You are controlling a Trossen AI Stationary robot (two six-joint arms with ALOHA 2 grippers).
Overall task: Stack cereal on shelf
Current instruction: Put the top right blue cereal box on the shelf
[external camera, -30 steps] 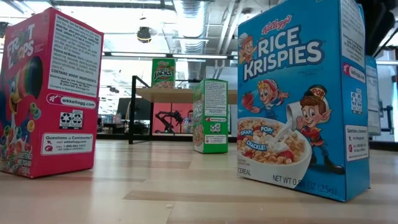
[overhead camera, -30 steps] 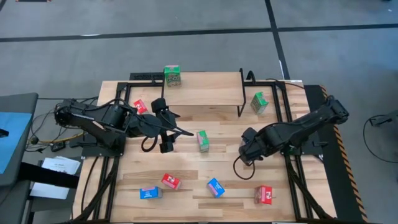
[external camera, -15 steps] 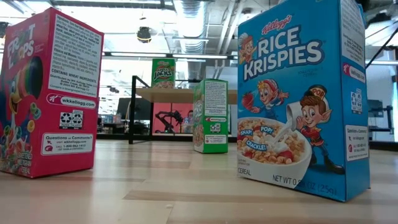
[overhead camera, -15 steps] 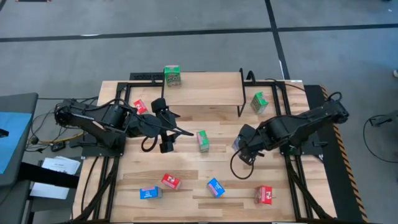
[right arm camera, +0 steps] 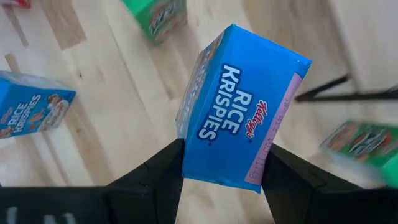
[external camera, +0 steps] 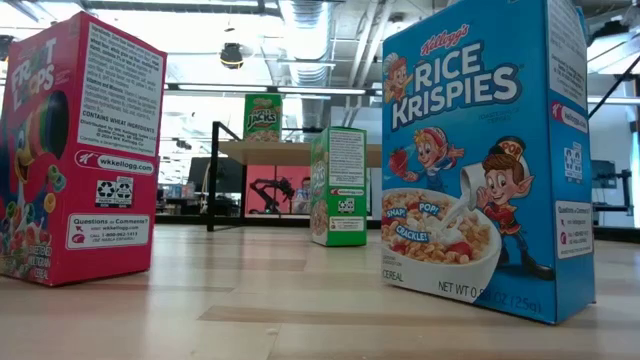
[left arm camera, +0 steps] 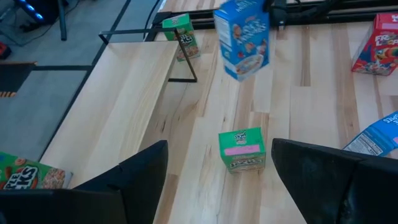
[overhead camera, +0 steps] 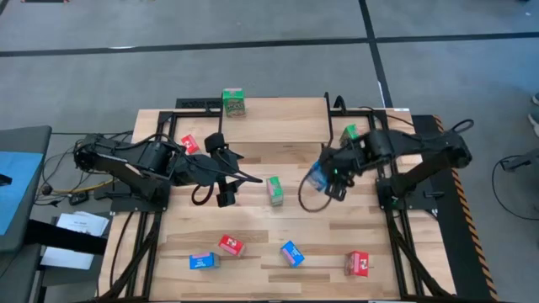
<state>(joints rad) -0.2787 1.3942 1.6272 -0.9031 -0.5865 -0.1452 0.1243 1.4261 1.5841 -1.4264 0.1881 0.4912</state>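
Grey floor surrounds my slatted wooden desk (overhead camera: 253, 244); the shelf (overhead camera: 278, 122) sits at its 12 o'clock edge, one green box (overhead camera: 233, 103) on its left corner. My left tool (overhead camera: 232, 178) waits open, another green box (overhead camera: 274, 190) at its 3 o'clock. Further right, my right tool (overhead camera: 324, 175) is clamped on a blue cereal box (right arm camera: 239, 134), lifted off the desk at the shelf's 5 o'clock.
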